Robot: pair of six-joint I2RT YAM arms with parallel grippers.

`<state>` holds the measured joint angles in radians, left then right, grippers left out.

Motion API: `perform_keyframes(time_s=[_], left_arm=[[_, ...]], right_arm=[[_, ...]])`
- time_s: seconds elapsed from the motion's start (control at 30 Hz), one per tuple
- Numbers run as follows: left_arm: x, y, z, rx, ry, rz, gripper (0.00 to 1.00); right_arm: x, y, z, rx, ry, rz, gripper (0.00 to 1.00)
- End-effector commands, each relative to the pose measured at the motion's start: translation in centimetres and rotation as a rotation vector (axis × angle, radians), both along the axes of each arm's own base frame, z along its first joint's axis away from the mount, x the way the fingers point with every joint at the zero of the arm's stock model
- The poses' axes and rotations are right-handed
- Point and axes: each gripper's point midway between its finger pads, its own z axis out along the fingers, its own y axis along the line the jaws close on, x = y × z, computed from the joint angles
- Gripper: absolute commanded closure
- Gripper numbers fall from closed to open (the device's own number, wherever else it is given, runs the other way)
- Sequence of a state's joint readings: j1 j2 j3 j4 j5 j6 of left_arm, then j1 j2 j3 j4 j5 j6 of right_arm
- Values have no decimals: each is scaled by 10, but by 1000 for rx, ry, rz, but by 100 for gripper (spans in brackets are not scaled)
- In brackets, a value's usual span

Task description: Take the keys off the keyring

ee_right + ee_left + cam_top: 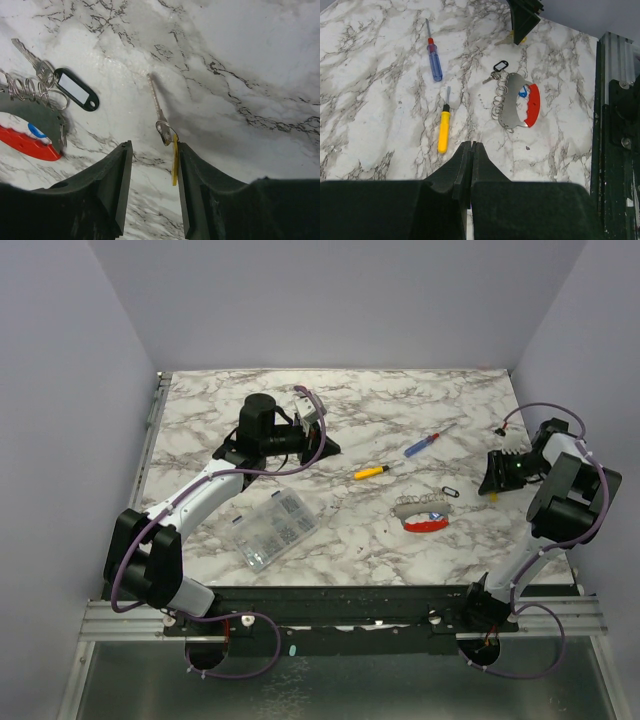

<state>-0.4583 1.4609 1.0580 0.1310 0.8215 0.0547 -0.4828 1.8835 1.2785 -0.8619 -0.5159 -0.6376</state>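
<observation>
**Near to far, across the three views.** Closest to the arm bases, left of centre, a clear compartment box point(275, 528) of small parts lies on the marble table point(400, 400).

To its right, at about the same depth, lies the keyring point(424, 516). It has a red curved band point(427, 526) on the near side, joined to a grey plate point(512, 107). The edge of the plate carries a row of wire rings point(498, 100). A key point(37, 65) with a black tag point(76, 90) lies flat on the table at the far end of that row, touching the rings. A blue tag point(522, 93) shows against the plate beside the red band.

Right of the keyring and apart from it, near the table's right edge, is the right gripper point(153, 150). Its jaws stand wide apart and clamp nothing. Between them is a key with a yellow tag point(156, 100), off the keyring, its blade pointing away from the wrist. The yellow tag point(175, 161) stands on edge just beside the inner face of one finger point(192, 175). Whether it touches that finger cannot be told.

Farther out, near the table's centre, lies a yellow-handled screwdriver point(370, 472). Beyond it lies a blue-and-red screwdriver point(422, 445), near the first but not touching it.

Farthest, left of centre, is the left gripper point(471, 146). Its jaws are pressed together with nothing between them, and it is well apart from the keyring.
</observation>
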Motion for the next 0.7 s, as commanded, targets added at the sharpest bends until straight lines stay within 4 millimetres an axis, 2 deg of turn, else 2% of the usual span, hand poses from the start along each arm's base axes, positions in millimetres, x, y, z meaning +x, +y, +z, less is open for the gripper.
perform_keyframes(time_s=[0.0, 0.07, 0.27, 0.47, 0.67], left_arm=[[3, 0, -7, 19, -6, 8, 100], [4, 0, -8, 22, -4, 10, 100], [6, 1, -11, 37, -1, 21, 100], [9, 2, -13, 51, 2, 34, 100], [12, 2, -14, 56, 10, 37, 100]], right_arm=[[6, -10, 15, -44, -39, 21, 49], [7, -10, 21, -43, -52, 25, 41], [7, -8, 29, -33, -50, 34, 27], [9, -7, 40, -40, -80, 40, 6], [7, -1, 54, -17, -103, 66, 2]])
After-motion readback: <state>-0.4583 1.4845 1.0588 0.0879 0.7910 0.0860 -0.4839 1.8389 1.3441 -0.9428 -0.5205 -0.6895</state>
